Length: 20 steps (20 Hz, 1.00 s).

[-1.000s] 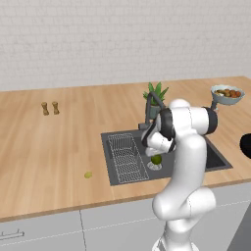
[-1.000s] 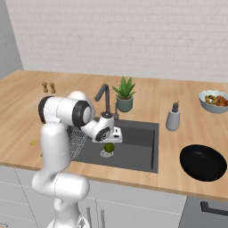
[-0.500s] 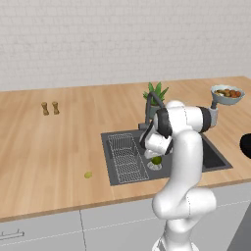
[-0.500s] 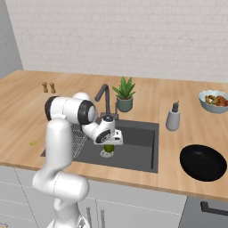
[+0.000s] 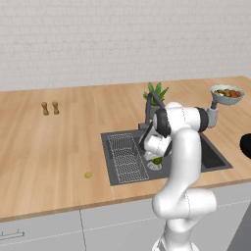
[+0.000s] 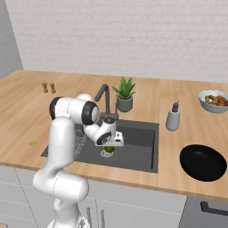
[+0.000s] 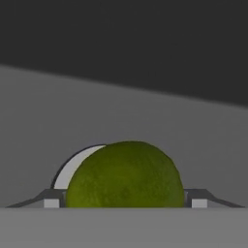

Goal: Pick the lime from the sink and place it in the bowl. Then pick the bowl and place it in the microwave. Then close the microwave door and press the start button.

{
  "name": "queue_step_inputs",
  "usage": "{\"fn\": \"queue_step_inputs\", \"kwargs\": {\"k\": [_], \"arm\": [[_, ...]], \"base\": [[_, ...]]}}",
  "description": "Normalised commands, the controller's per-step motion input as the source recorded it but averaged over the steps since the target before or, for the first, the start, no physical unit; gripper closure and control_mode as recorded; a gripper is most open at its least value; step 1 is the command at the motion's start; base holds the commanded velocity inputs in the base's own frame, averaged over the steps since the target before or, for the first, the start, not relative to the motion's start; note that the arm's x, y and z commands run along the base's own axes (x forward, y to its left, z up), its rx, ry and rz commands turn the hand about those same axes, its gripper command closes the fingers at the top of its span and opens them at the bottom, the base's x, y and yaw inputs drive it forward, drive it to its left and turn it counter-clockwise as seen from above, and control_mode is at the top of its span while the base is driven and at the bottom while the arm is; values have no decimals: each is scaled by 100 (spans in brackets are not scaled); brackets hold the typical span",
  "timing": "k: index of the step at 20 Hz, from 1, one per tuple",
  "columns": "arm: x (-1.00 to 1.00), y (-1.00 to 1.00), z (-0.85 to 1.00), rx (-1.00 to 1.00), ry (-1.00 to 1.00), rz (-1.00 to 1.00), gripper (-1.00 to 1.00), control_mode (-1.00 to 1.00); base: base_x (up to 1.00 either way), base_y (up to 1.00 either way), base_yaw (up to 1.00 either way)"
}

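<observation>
Wooden countertop runs the full width of both base views, light warm grain, evenly lit, no hard shadows. White brick wall rises directly behind the countertop. A grey wall section meets the brick at the far left end of the countertop in the right base view. Pale grey cabinet fronts sit below the countertop's front edge, one with a small bar handle.

I saw two small brown shakers standing side by side near the counter's back left. A pale yellow-green bit lay toward its front edge. A potted plant stood further back, a grey soap dispenser to its right, and a fruit bowl at the right edge.
</observation>
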Motion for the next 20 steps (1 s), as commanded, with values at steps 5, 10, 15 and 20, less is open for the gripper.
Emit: {"fn": "queue_step_inputs", "kwargs": {"k": [5,10,15,20], "arm": [[-7,0,-10,0,2,0,100,-100],[-59,0,53,0,-8,0,100,-100],[-62,-4,81,0,-5,-3,100,-100],[-41,-16,100,0,0,-7,100,-100]], "base": [[0,0,0],[0,0,0],[0,0,0],[0,0,0]]}}
